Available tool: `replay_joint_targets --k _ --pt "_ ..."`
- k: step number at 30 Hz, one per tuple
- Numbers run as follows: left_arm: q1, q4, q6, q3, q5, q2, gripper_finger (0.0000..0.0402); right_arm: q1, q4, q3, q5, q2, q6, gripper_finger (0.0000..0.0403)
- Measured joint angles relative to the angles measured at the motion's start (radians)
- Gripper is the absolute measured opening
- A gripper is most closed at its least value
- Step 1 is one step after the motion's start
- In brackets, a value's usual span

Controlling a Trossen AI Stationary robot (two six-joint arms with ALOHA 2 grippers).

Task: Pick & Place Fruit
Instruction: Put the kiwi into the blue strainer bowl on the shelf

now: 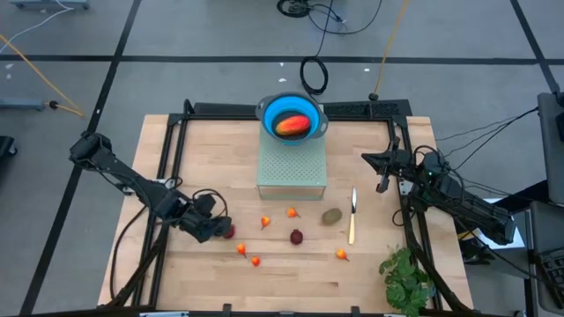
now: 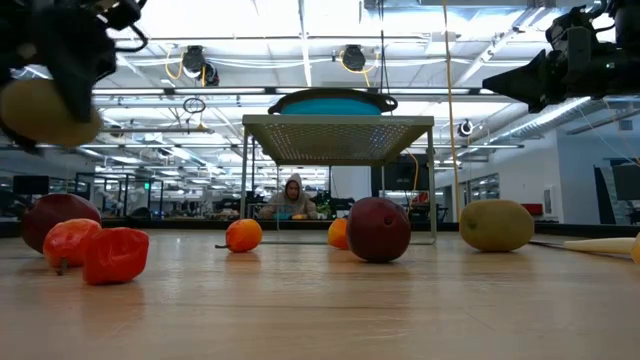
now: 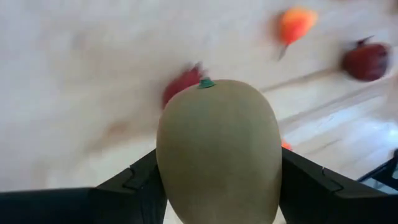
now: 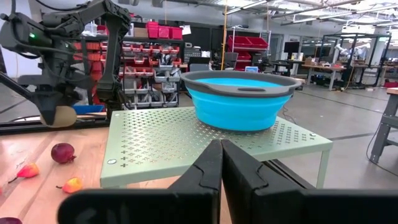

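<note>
One fruit, the mango, already lies in the blue bowl, while we hold a kiwi clamped in the left gripper above the table, the right gripper closed and empty, and many pieces remain.

Four cameras around the green perforated stand

The high view looks straight down on the stand; the low view sits at tabletop height, facing it level from the near edge; the left wrist view hangs close above the table, pressed against a brown kiwi; the right wrist view faces the stand from just beside it; all but the left wrist view share the blue bowl.
</note>
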Motion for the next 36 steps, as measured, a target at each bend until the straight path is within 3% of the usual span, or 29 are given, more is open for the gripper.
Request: replay_joint_targets --k 7,20,36 --pt "0.0 0.026 0.237 0.0 -0.188 0.0 0.0234 0.0 0.0 0.0 0.0 0.0 0.0 0.0" --pt "0.0 0.053 0.677 0.0 -0.349 0.0 0.0234 0.0 0.0 0.0 0.0 0.0 0.0 0.0" --pt "0.001 0.255 1.39 0.0 -0.617 0.0 0.0234 0.0 0.0 0.0 0.0 0.0 0.0 0.0"
